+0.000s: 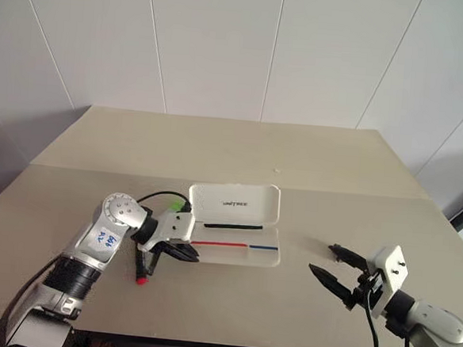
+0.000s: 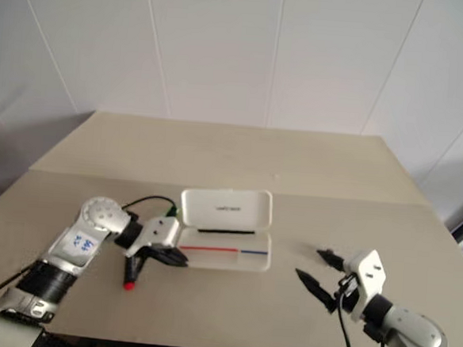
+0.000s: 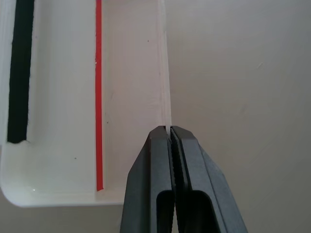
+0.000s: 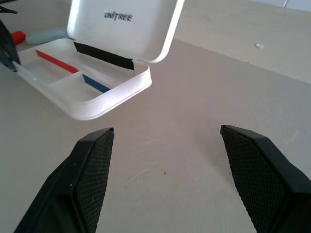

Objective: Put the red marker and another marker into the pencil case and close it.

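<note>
The two head views look forward and down from above the table [image 1: 241,154] toward a panelled wall, taking in both arms. The left wrist view looks steeply down, very near, at a corner of the pencil case [image 3: 63,145] just past its fingertips. The right wrist view looks nearly level across the tabletop, with the same case well beyond its fingers.

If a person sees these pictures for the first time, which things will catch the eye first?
First, the white pencil case lying open in the middle of the beige table, its lid upright and a red-and-blue stripe in the tray. Next, the left gripper, shut, at the case's left end, with the red marker on the table just below it. The right gripper hangs open to the right.
</note>
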Robot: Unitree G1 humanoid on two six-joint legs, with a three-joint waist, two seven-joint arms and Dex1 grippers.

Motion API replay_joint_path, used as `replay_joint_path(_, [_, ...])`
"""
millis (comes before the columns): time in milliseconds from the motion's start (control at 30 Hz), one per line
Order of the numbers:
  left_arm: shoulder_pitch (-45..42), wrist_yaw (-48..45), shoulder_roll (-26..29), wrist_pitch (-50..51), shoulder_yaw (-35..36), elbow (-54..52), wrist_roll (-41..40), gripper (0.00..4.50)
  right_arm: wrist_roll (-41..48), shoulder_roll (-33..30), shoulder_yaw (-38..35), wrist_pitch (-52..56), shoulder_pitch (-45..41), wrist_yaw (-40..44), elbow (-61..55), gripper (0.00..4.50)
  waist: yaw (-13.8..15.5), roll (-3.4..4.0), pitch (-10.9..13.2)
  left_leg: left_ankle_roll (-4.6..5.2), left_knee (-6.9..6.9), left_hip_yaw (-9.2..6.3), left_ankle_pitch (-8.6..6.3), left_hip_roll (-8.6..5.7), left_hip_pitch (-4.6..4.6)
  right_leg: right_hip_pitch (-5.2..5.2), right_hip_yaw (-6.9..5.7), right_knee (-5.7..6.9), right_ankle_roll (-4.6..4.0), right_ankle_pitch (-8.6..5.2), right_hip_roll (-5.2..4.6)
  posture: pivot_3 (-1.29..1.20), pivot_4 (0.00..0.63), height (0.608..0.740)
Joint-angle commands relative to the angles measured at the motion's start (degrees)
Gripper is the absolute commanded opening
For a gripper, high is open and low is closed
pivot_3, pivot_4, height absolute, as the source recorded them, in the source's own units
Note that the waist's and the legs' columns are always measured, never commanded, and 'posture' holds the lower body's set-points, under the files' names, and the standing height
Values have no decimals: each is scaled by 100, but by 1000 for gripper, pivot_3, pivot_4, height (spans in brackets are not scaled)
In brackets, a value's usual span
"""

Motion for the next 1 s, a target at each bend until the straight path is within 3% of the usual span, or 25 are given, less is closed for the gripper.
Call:
replay_joint_path(33, [121, 109, 150, 419, -110, -632, -107, 20, 88, -82, -184, -33, 32, 8, -228, 4500, -14, 0, 0, 0, 1, 0, 0, 0, 2, 0, 0, 2, -1, -1, 0, 0, 150, 740])
replay_joint_path(467, [116, 607, 146, 565, -725, -850, 131, 20, 59, -26, -153, -45, 57, -64, -275, 4500, 12, 1, -1, 0, 4, 4, 0, 1, 10, 5, 2, 5, -11, -6, 1, 0, 150, 740])
replay_joint_path(600, [83, 667, 84, 772, -731, -1003, -13, 996, 67, -33, -198, -51, 114, -64, -310, 4500, 3, 0, 0, 0, 15, 4, 0, -1, 10, 12, 2, 1, -10, -6, 0, 0, 150, 740])
replay_joint_path(933, [192, 890, 225, 1738, -395, -1956, -582, 4317, 88, -37, -220, -50, 125, -59, -323, 4500, -8, 1, 0, 0, 11, 4, 0, 2, 9, 10, 2, 0, -11, -6, 2, 0, 150, 740])
replay_joint_path(1000, [202, 958, 314, 1937, -258, -2188, -730, 4455, 101, -47, -180, -41, 63, -20, -279, 4500, -11, 1, 0, 0, 12, 4, 0, 2, 9, 10, 2, 0, -12, -7, 1, 0, 150, 740])
